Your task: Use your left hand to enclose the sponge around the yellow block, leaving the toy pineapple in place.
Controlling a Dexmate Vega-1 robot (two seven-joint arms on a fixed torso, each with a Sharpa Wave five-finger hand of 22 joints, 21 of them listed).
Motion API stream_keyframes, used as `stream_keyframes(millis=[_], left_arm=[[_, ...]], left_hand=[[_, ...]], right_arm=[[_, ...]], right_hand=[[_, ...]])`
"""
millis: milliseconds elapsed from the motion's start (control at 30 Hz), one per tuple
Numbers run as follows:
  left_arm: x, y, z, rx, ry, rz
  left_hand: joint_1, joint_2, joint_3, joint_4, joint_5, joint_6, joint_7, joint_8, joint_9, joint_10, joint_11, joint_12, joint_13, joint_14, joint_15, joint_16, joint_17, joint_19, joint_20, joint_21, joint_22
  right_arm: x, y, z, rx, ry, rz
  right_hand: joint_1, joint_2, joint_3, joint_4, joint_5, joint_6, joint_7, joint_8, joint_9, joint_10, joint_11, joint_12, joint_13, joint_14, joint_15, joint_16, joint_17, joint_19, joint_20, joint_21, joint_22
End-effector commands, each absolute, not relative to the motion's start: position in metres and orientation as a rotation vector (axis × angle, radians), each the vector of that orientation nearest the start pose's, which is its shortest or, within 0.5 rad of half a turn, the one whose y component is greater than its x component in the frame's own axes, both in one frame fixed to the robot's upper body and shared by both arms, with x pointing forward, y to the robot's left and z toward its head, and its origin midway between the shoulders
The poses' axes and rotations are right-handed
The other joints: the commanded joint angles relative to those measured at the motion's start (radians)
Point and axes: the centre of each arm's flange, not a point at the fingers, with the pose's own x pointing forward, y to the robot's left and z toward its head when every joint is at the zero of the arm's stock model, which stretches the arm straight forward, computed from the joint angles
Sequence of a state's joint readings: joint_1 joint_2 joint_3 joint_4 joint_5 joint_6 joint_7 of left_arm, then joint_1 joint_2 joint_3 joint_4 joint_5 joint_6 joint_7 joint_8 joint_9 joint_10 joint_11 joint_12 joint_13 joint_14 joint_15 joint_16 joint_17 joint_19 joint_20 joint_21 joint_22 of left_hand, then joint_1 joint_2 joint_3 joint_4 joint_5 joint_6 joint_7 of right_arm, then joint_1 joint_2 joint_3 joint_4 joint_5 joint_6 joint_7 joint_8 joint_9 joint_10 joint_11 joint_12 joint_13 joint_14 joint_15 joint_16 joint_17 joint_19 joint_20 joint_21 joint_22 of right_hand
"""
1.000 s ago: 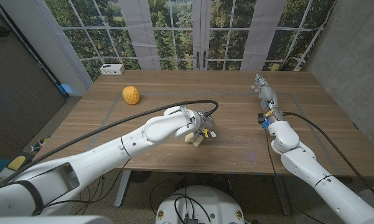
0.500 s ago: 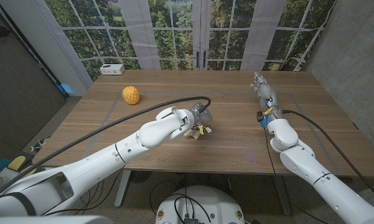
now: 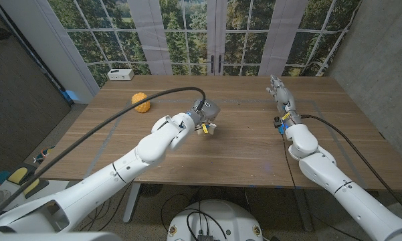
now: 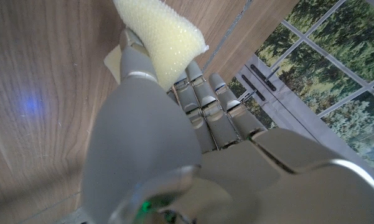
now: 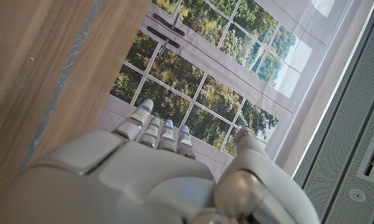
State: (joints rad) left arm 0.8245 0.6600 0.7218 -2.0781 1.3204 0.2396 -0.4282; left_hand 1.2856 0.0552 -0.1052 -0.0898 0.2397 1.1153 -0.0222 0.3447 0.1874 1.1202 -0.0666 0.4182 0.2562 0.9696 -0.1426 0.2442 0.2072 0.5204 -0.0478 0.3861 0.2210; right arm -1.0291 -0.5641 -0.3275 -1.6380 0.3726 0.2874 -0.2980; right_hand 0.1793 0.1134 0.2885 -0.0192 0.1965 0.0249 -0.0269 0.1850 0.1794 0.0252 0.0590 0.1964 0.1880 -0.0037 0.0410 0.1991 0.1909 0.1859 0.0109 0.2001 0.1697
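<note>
white box (image 3: 120, 74) on table's (image 3: 247, 144) far-left corner

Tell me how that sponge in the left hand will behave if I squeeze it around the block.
The sponge looks porous and soft, so it should probably bend and compress easily. It seems light: the left hand carries it pinched. Its rough, open texture suggests it won't slip much.

Lab or office, wooden table (image 3: 254, 144), forest-print window backdrop (image 3: 187, 27)

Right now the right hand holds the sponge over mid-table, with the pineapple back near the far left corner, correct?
Not quite: the left hand holds the sponge, as the head view shows; the right hand holds nothing. The pineapple placement is correct.
</note>
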Motion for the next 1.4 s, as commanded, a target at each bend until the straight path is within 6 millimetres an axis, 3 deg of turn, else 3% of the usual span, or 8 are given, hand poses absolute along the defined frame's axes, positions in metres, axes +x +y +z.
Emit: stream_keyframes(millis=[33,200,533,1400], left_arm=[[0.525,0.122,0.019,1.717,-0.737,0.112],[0.528,0.143,0.023,1.575,-0.686,0.120],[0.529,0.179,0.032,1.336,-0.743,0.158],[0.540,0.216,0.044,0.784,-0.884,0.090]], left_hand=[[0.113,0.114,0.041,-0.009,-0.008,0.010,-0.006,0.010,0.033,0.128,-0.128,0.006,0.026,0.008,-0.101,0.005,0.005,0.010,-0.004,0.009,0.002],[0.112,0.112,0.045,-0.010,-0.014,0.009,-0.008,0.010,0.033,0.128,-0.129,0.007,0.031,0.010,-0.101,0.005,0.005,0.011,-0.003,0.011,0.002],[0.112,0.110,0.054,-0.012,-0.024,0.009,-0.004,0.012,0.034,0.124,-0.129,0.007,0.040,0.011,-0.101,0.004,0.006,0.012,0.002,0.015,0.002],[0.108,0.104,0.074,-0.018,-0.044,0.012,0.008,0.017,0.035,0.123,-0.128,0.010,0.065,0.007,-0.100,0.000,0.006,0.005,0.012,0.022,0.002]], right_arm=[[0.585,-0.265,-0.009,-0.125,-0.759,0.027],[0.585,-0.263,-0.004,-0.137,-0.769,0.038],[0.586,-0.260,0.004,-0.142,-0.783,0.042],[0.586,-0.260,0.003,-0.143,-0.786,0.031]], right_hand=[[0.006,-0.002,0.005,-0.002,0.002,0.005,-0.008,0.003,0.001,0.002,0.003,0.002,0.004,0.002,0.004,-0.001,0.001,0.007,0.002,-0.004,0.004],[0.006,-0.002,0.005,-0.002,0.002,0.006,-0.009,0.003,0.001,0.001,0.004,0.002,0.004,0.002,0.004,-0.002,0.001,0.007,0.002,-0.004,0.004],[0.007,-0.002,0.006,-0.002,0.002,0.009,-0.008,0.004,0.001,0.003,0.004,0.002,0.004,0.003,0.003,-0.002,0.001,0.007,0.000,-0.004,0.004],[0.006,-0.004,0.006,-0.003,0.001,0.010,-0.007,0.003,0.001,0.004,0.006,0.002,0.004,0.002,0.003,-0.003,0.001,0.008,-0.001,-0.004,0.004]])
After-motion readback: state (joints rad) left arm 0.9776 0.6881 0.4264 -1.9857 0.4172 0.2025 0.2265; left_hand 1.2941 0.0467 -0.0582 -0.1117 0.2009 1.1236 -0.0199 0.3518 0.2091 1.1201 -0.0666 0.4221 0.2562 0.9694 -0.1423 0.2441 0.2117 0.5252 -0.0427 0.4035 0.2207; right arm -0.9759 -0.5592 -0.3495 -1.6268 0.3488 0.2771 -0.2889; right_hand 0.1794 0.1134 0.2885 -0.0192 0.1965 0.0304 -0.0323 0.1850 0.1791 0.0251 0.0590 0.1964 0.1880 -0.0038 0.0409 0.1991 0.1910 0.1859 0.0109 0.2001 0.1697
